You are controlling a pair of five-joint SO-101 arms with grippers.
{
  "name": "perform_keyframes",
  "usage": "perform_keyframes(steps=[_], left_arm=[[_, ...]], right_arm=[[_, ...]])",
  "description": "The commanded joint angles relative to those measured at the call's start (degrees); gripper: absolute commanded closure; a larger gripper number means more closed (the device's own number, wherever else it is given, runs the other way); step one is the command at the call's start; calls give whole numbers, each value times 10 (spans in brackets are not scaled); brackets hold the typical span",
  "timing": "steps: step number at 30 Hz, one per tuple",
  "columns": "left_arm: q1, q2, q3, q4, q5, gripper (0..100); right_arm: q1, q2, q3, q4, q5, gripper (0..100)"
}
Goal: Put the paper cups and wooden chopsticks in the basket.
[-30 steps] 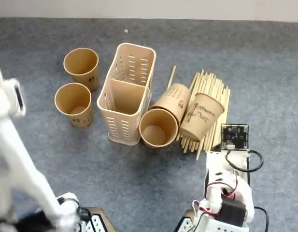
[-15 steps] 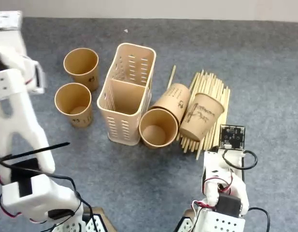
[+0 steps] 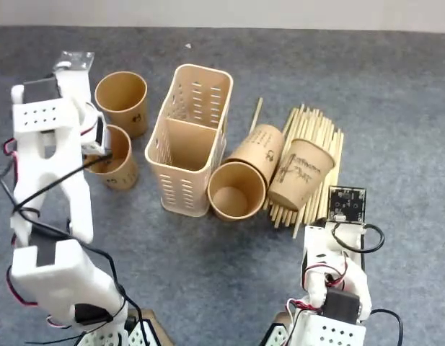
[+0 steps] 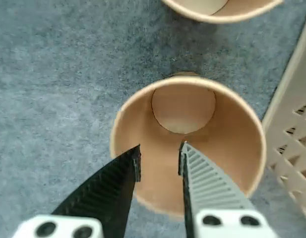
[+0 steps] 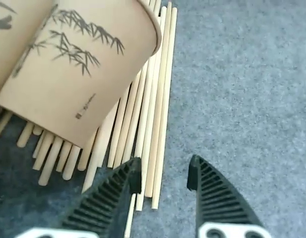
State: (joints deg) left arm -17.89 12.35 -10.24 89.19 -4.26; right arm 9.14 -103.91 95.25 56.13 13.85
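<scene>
The left gripper (image 4: 160,159) hung part open and empty just above a standing cup (image 4: 212,134), both fingertips over its open mouth, with the basket (image 4: 291,124) close beside. The right gripper (image 5: 163,174), also open and empty, sat over the chopsticks (image 5: 153,114), a tipped cup (image 5: 78,74) lying beyond.

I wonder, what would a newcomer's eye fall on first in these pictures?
The slotted basket stands mid-table, with two cups lying on a heap of chopsticks to its right. The left gripper hangs open over an upright cup on the basket's other side.
</scene>
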Motion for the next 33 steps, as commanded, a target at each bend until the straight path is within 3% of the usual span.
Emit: perform_keyframes(steps=[1,11,19,25,33], left_arm=[[-2,10,3,-25,3,854],[-2,27,-52,-18,2,849],[0,13,-234,114,-17,848],[-2,13,-175,93,-29,848],[-57,14,-112,31,-63,848]], right_arm=[[-4,-5,48,-11,0,835],[-26,-5,48,-12,0,835],[-36,-5,49,-12,0,835],[-36,-5,49,-12,0,835],[-37,-5,50,-12,25,835]])
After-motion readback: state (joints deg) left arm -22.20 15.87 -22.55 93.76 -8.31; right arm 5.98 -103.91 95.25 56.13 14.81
